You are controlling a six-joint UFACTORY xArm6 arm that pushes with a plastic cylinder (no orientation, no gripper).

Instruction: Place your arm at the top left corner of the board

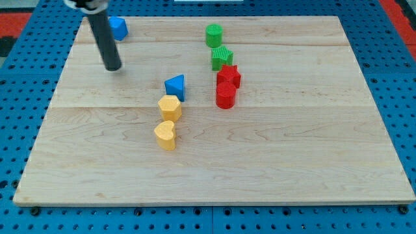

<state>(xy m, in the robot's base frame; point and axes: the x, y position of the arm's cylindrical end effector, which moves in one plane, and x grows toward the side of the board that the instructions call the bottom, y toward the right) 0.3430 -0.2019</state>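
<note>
My tip (113, 67) rests on the wooden board (292, 169) near its top left corner, a little in from the left edge and somewhat below the top edge. The rod has no jaws and holds nothing; its end touches no block.

Just above and to the right of the rod, close to the top edge, sits a blue block (119, 27), partly hidden behind the rod, so its shape is unclear.

The other blocks gather around the middle of the board, well apart from my tip. A blue triangle block (175, 86) stands just above a yellow hexagon block (170, 107), and a yellow heart block (166, 135) lies just below that. To the right, a green cylinder (214, 35) sits near the top edge, with a ribbed green block (221, 58) below it, then a red star block (229, 76) and a red cylinder (225, 95), these last three touching or nearly so.

Bare wood stretches along the left edge, across the whole bottom strip and over the right-hand third. Blue pegboard (19, 71) surrounds the board.
</note>
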